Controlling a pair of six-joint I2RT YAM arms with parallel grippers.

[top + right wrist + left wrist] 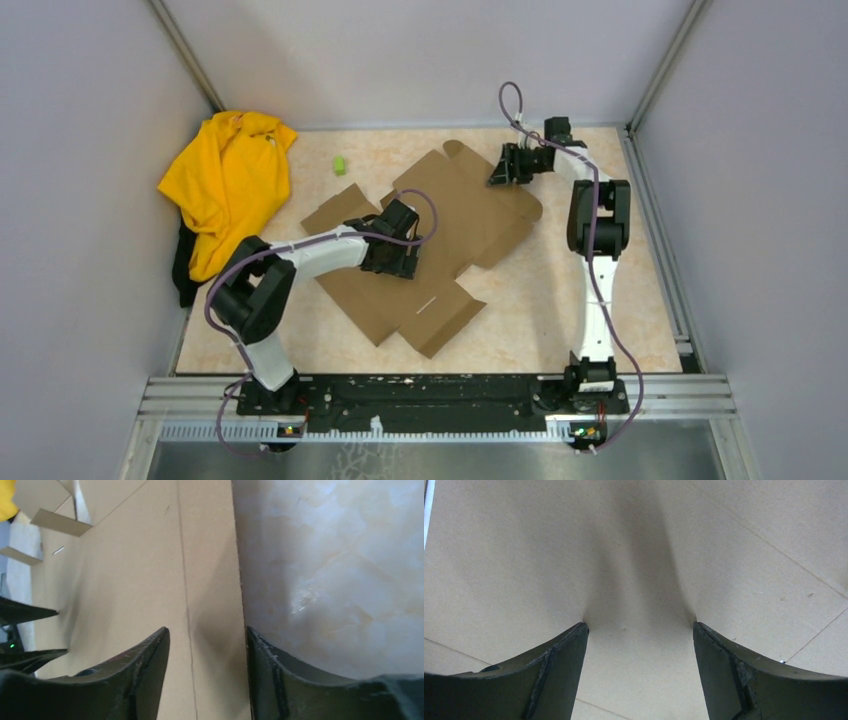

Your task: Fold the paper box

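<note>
Left gripper [392, 258] stood nearest the bases, pointing down on the middle of the paper box [470, 215], its jaws spread wide with nothing clamped between them. In the left wrist view both fingertips [583, 628] met the plain brown cardboard [639, 555], and a soft shadow ran up the sheet between them. The box lay mostly flat and unfolded near the middle of the marbled table [545, 300], turned at an angle to the table's edges. One flap near the left arm's forearm and another at the near corner looked partly raised.

Farther back, the right gripper [503, 168] hung over the sheet's far right edge, jaws also apart and holding nothing. In its wrist view the gripper [206, 630] straddled that edge: one finger over the cardboard [125, 580], the other just at the border with the bare tabletop [325, 580]. A crease ran lengthwise beside the edge.

At the far left lay a crumpled yellow garment [230, 185], and a small green object [340, 165] sat between it and the box.
</note>
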